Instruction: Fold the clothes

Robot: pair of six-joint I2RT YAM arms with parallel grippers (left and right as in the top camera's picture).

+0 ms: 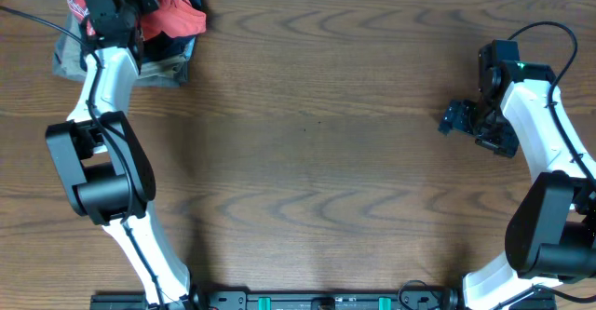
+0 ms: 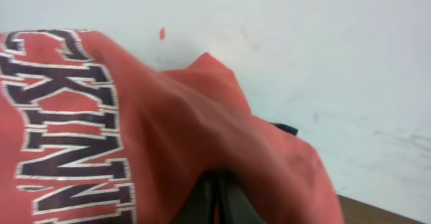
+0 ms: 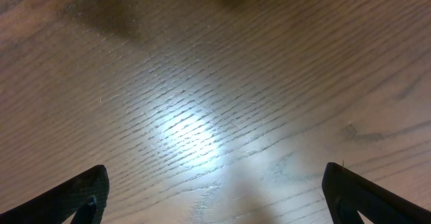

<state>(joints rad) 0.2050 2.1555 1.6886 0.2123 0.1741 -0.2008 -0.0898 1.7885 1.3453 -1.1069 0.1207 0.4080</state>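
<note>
Left claw [image 2: 217, 187] pressed together, clamped on bunched fold of red shirt [image 2: 175, 116]; cloth drapes over its fingers. I see shirt at far left corner of worktop [image 1: 317, 142], over dark garment [image 1: 172, 47] and khaki one [image 1: 67, 60]. Lettering [image 2: 67, 136] shows to left wrist camera, dark with white outline. Right claw [image 3: 215, 173] spread wide, holding nothing, above bare wood on right side, well apart from shirt.
</note>
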